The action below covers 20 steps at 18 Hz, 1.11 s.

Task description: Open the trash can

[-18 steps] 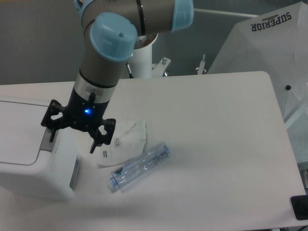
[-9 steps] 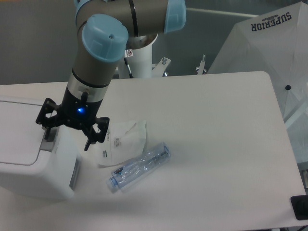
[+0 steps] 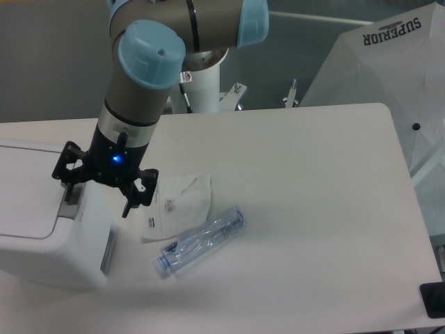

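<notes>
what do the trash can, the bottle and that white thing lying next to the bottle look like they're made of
Trash can: probably moulded plastic, matt white, rounded corners, lid seam visible.
Bottle: clear thin plastic, see-through and glinting, lying on its side.
White item: looks like crumpled paper or a soft wrapper with small printed marks; which one can't be told.

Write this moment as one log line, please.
end effector: open, over grey tab | trash can: lid shut | bottle: lying on table
</notes>
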Motion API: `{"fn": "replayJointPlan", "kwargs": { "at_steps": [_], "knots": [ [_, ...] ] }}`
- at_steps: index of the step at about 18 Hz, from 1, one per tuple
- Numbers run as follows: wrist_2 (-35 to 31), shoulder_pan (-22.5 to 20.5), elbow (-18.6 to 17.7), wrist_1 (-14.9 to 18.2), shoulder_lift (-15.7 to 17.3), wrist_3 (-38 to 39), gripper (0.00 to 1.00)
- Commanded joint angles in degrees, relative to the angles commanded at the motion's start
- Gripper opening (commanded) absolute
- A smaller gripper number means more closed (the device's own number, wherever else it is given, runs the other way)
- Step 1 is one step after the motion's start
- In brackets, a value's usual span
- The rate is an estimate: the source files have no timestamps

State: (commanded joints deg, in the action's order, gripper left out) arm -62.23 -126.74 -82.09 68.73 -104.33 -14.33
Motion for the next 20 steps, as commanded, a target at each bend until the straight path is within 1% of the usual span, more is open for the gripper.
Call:
{"fn": "replayJointPlan", "kwargs": {
  "at_steps": [14,18,20],
  "knots": [
    [-0.18,-0.17,0.0,0.0,-0.44,0.17,1.0],
    [-0.17,-1.05,0.53,0.0,-0.09,-0.52,1.0],
    [-0.26,-2.02,0.7,-0.61,0.09,-1.05,1.0]
  ]
}}
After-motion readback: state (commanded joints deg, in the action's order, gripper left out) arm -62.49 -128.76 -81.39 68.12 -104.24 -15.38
